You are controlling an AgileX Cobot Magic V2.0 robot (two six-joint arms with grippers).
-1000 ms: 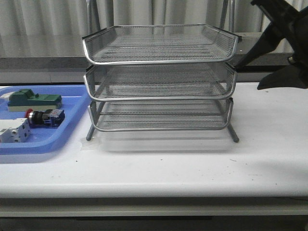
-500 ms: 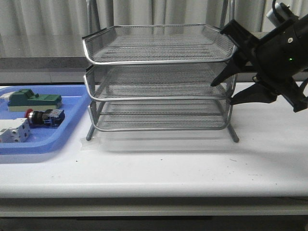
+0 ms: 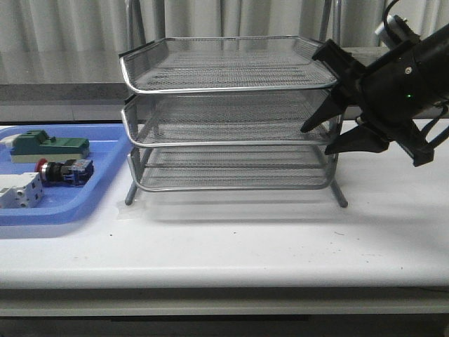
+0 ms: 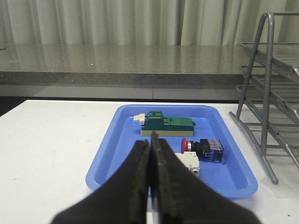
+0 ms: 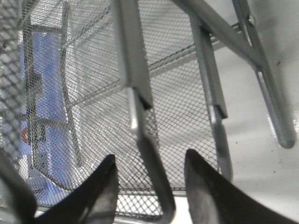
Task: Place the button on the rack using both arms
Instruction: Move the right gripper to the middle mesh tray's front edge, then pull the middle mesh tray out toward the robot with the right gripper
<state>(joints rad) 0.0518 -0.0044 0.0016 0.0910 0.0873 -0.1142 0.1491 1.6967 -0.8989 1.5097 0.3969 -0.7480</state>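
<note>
The button (image 3: 66, 170), with a red head and a black-and-blue body, lies on its side in the blue tray (image 3: 63, 210); it also shows in the left wrist view (image 4: 202, 147). The silver three-tier wire rack (image 3: 231, 90) stands mid-table. My right gripper (image 3: 317, 140) is open at the rack's right side, level with the middle tray. In the right wrist view the gripper (image 5: 149, 158) has a rim wire of the rack (image 5: 135, 70) between its fingers, not touching. My left gripper (image 4: 150, 142) is shut and empty, short of the tray, and out of the front view.
A green block (image 3: 49, 146) and a white-grey terminal block (image 3: 19, 191) share the blue tray with the button; the left wrist view shows the green block (image 4: 168, 126) and the terminal block (image 4: 190, 163). The rack's frame (image 4: 266, 93) stands beside the tray (image 4: 117, 149).
My right arm has come down and left from the upper right corner to the rack's right side, and its open fingers now straddle the middle tray's rim. The button has not moved.
</note>
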